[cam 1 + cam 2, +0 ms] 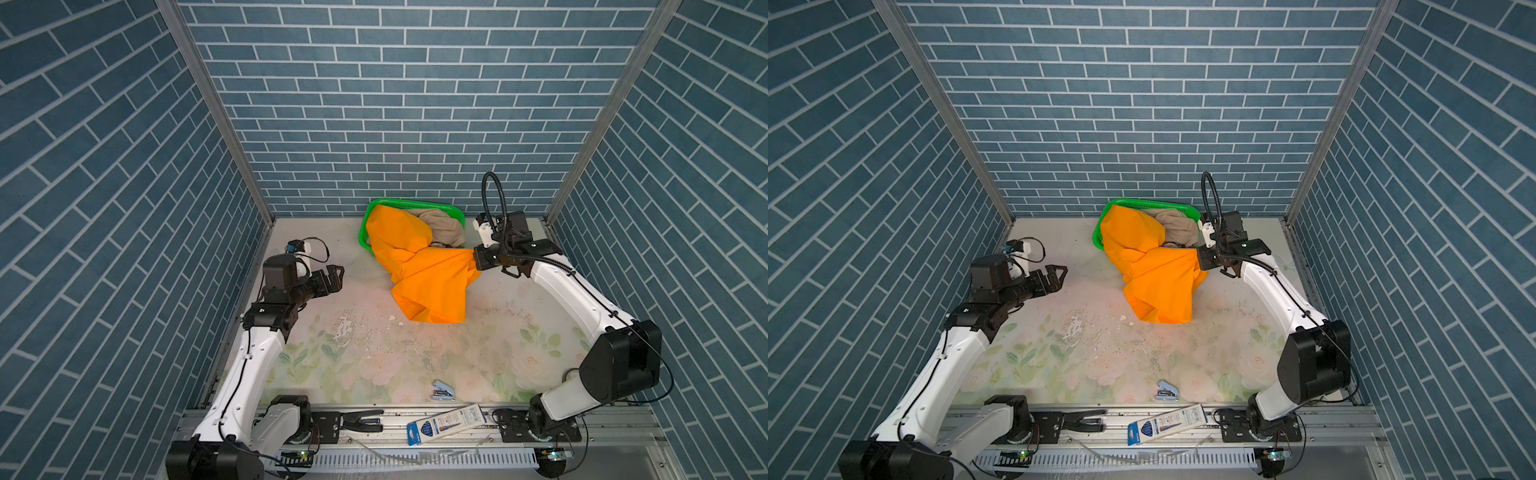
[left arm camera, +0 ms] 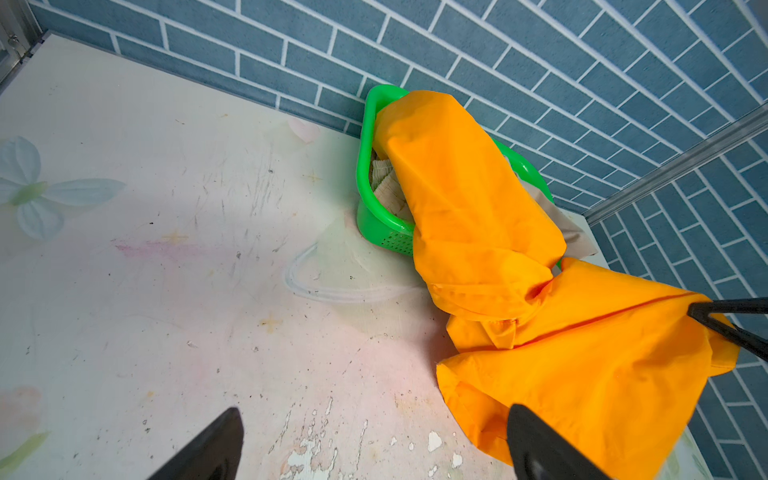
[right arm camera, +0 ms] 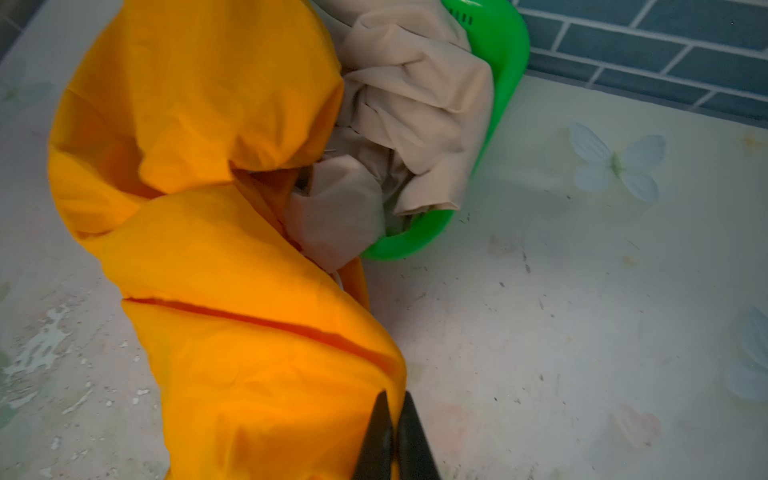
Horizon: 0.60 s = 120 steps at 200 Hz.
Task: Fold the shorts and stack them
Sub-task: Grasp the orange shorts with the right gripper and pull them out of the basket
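The bright orange shorts [image 1: 424,282] [image 1: 1158,286] spill out of the green basket [image 1: 411,204] [image 1: 1150,203] onto the table, one end still draped over the basket's rim. My right gripper [image 1: 473,259] [image 3: 395,399] is shut on the orange cloth's right edge and holds that edge well above the table. The beige shorts [image 1: 444,230] [image 3: 415,104] lie crumpled inside the basket [image 3: 507,62], partly under the orange pair [image 3: 232,249]. My left gripper [image 1: 334,276] [image 2: 374,415] hangs open to the left of the orange shorts [image 2: 478,199], holding nothing.
The basket [image 2: 365,145] stands against the back wall. A small blue stapler [image 1: 442,390] lies near the table's front edge. A blue pencil box [image 1: 446,422] and a black tool [image 1: 361,419] rest on the front rail. Brick-patterned walls close in on three sides.
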{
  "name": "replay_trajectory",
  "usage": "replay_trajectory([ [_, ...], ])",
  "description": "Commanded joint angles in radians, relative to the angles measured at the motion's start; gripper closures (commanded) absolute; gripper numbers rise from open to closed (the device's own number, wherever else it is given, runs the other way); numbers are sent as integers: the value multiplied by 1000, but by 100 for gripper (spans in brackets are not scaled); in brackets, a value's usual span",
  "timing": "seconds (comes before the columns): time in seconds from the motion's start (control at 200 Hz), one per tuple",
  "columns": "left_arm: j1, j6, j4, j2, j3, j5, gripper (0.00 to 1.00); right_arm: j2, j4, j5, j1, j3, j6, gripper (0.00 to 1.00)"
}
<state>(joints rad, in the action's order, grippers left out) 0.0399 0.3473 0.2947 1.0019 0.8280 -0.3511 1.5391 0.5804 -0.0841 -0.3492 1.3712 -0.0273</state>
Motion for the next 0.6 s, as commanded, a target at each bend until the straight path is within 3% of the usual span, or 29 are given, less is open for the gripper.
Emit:
replay_trajectory([
  [0.0, 8, -19, 31, 7, 22, -13, 0, -12, 77, 200, -6, 71, 49, 76],
  [0.11, 8, -18, 48, 0, 36, -8, 0, -3, 103, 221, -30, 126, 100, 60],
  [0.22, 9, -12, 55, -17, 35, 10, 0, 5, 28, 270, -160, 123, 202, 47],
  [0.4, 9, -12, 106, -30, 51, 67, 0, 131, -164, 132, -325, 130, 250, 41],
  [0.595, 10, 10, 118, -35, 46, 60, 0, 372, -227, 135, -425, 300, 317, 33],
])
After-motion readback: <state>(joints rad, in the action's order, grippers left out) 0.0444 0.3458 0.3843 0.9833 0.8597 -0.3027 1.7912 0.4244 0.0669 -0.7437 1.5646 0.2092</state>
